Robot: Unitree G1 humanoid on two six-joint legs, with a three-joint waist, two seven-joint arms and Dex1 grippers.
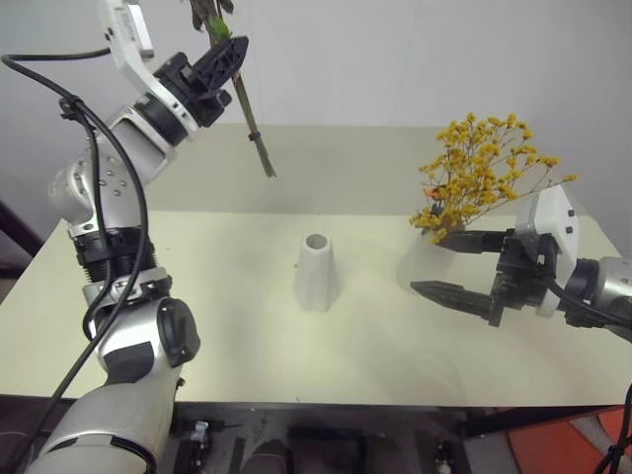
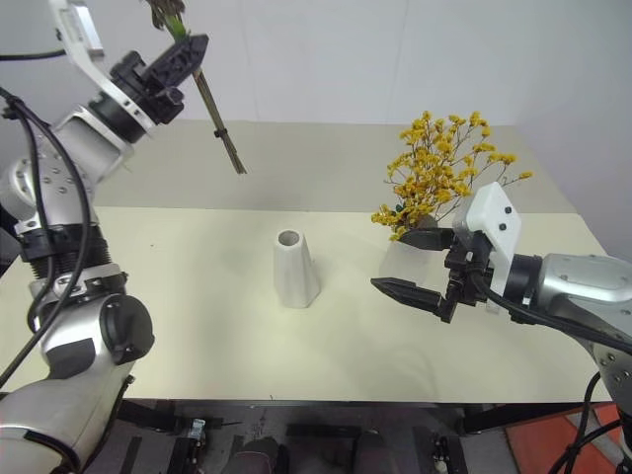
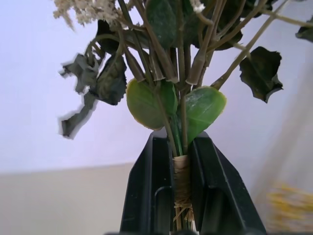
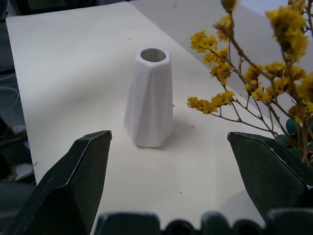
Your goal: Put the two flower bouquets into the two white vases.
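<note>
My left gripper (image 1: 225, 51) is raised high at the back left, shut on the twine-wrapped stems (image 3: 181, 182) of the cream-and-green bouquet (image 3: 161, 63). Its stem ends (image 1: 262, 148) hang free above the table. The narrow white vase (image 1: 316, 272) stands empty mid-table, mouth up. The yellow bouquet (image 1: 484, 173) stands in the wider white vase (image 1: 413, 265) to the right. My right gripper (image 1: 446, 267) is open just in front of that vase, fingers (image 4: 73, 186) wide apart with nothing between them, pointing toward the narrow vase (image 4: 151, 98).
The cream tabletop (image 1: 197, 326) stretches bare around both vases, with a pale wall behind. Black cables (image 1: 94, 148) run along my left arm. The table's front edge lies well in front of the narrow vase.
</note>
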